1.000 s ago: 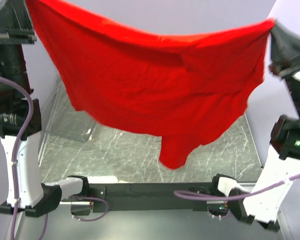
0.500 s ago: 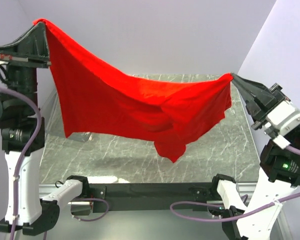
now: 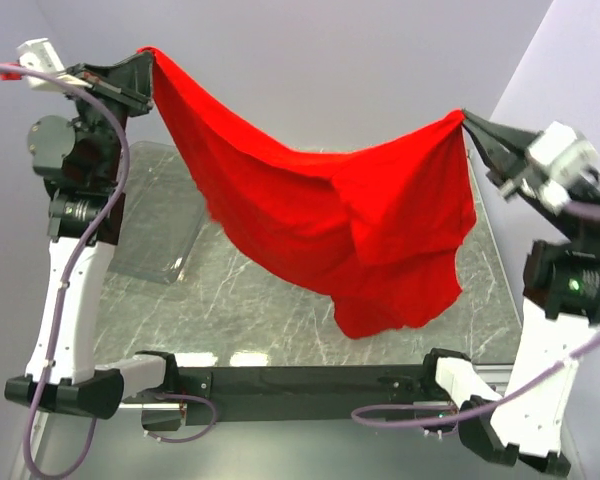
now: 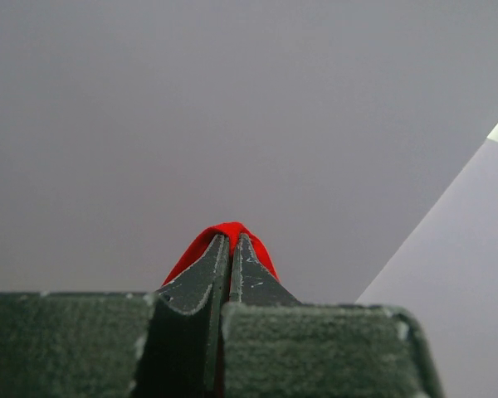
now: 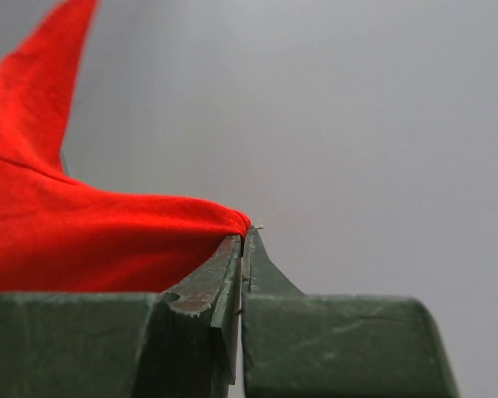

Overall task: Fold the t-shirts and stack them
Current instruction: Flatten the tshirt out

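Observation:
The plain red t-shirt point(image 3: 330, 215) hangs in the air, stretched between my two grippers above the marble table. My left gripper point(image 3: 150, 55) is shut on one corner, high at the upper left. In the left wrist view a red fold point(image 4: 230, 230) wraps over the closed tips point(image 4: 232, 239). My right gripper point(image 3: 465, 116) is shut on the other corner at the right, about level with the left. In the right wrist view the cloth point(image 5: 83, 232) runs off left from the closed tips point(image 5: 243, 235). The shirt sags in the middle; its lowest fold hangs near the table's front.
A clear plastic bin point(image 3: 160, 225) sits on the left of the table, partly behind the shirt. The grey marble table point(image 3: 250, 310) lies below. A black bar point(image 3: 310, 380) with the arm bases runs along the near edge. Purple walls stand behind and to the right.
Both arms have swung the shirt away from the camera. The left gripper moved right and down, the right gripper moved down, and the hanging cloth dropped lower toward the table's front right.

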Motion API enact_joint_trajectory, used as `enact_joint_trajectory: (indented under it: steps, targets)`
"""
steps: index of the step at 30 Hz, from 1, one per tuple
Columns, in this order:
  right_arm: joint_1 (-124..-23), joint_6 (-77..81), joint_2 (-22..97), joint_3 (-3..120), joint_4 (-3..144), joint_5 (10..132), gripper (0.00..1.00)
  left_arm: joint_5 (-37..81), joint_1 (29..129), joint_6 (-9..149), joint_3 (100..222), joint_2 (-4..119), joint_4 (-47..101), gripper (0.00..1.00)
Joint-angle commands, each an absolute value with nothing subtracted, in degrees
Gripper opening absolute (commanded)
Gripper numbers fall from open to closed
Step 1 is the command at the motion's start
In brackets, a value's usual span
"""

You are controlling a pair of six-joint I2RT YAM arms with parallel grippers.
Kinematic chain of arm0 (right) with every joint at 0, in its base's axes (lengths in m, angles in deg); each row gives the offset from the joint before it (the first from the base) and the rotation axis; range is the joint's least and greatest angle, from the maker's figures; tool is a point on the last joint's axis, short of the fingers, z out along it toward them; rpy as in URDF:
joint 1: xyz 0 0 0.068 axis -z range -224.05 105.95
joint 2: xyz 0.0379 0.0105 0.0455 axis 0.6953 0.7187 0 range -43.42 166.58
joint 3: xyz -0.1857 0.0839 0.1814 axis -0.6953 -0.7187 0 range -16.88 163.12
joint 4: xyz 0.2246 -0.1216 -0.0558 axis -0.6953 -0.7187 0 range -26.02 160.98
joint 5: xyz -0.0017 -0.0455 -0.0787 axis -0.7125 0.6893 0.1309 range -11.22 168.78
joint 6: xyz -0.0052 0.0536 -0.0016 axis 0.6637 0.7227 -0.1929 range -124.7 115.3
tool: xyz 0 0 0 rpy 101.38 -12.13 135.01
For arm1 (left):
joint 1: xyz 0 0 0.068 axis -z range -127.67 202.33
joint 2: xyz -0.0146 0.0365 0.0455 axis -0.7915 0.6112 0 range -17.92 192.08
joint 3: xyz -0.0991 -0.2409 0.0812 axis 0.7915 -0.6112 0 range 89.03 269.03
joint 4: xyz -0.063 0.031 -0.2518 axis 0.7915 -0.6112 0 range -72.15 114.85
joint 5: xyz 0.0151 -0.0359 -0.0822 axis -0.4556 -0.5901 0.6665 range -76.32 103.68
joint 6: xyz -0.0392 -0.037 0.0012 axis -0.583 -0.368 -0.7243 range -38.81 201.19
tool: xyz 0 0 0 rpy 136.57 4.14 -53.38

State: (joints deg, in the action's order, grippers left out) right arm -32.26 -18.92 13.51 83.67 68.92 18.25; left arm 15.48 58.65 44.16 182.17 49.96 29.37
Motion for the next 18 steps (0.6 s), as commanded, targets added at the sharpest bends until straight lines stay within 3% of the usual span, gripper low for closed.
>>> enact_joint_trajectory:
  steps: [1, 6, 11, 14, 18]
  targets:
    - [-32.4, -26.8, 17.4, 80.6, 59.2, 29.6, 0.00, 16.8, 58.4, 42.5, 182.1, 52.5, 32.0, 0.01]
    - [-31.8, -20.9, 31.5, 93.1, 60.2, 42.2, 0.00, 20.4, 58.4, 38.6, 191.6, 62.8, 37.0, 0.01]
    - [-31.6, -16.4, 38.9, 106.6, 63.8, 44.2, 0.00, 23.4, 58.5, 35.1, 203.9, 72.3, 40.8, 0.01]
    - [-31.7, -16.3, 37.4, 105.7, 68.2, 42.7, 0.00, 23.0, 58.5, 36.9, 207.3, 72.6, 41.7, 0.01]
    - [-31.7, -19.2, 28.0, 89.8, 70.8, 39.2, 0.00, 23.3, 58.3, 39.0, 199.6, 68.1, 42.5, 0.01]
